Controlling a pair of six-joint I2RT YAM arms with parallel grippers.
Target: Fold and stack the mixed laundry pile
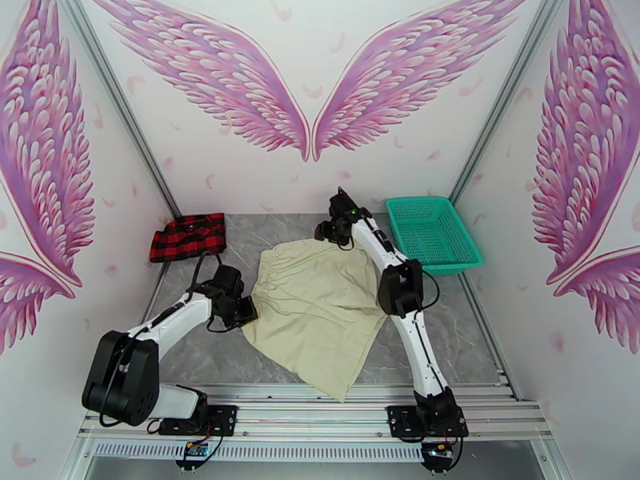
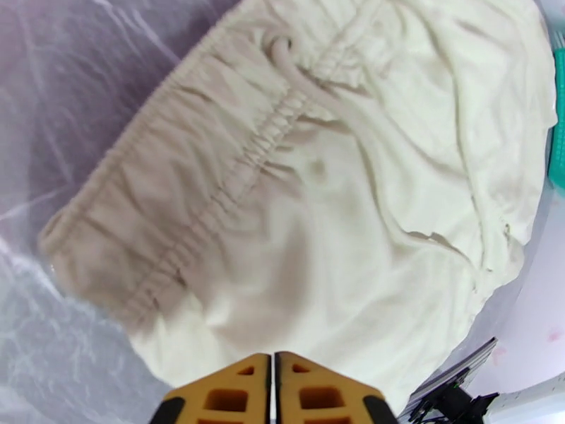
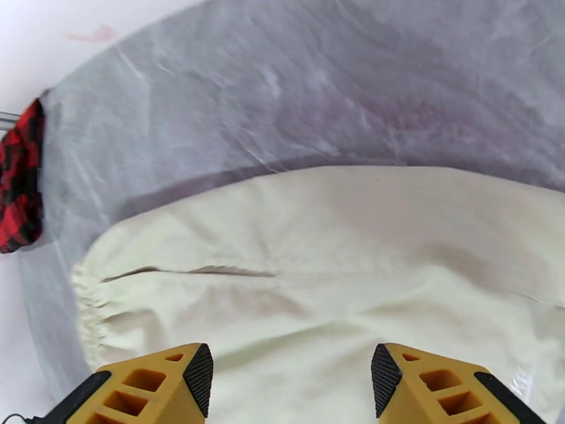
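The cream garment (image 1: pixel 320 306) lies spread flat in the middle of the table, its gathered waistband (image 2: pixel 212 185) toward the left. My left gripper (image 1: pixel 242 311) sits at the garment's left edge. In the left wrist view its fingers (image 2: pixel 274 386) are pressed together over the cloth's near hem. My right gripper (image 1: pixel 326 230) hovers over the far edge of the cream garment (image 3: pixel 318 277), its fingers (image 3: pixel 198 376) wide apart with nothing between them. The red-and-black check shirt (image 1: pixel 188 236) rests folded at the far left corner, and its edge (image 3: pixel 18 178) shows in the right wrist view.
A teal mesh basket (image 1: pixel 432 232) stands at the back right, close to the right arm; its rim (image 2: pixel 558 114) peeks into the left wrist view. Grey marble tabletop (image 3: pixel 318 100) is bare beyond the garment. The cloth's lower corner hangs over the front rail (image 1: pixel 344 390).
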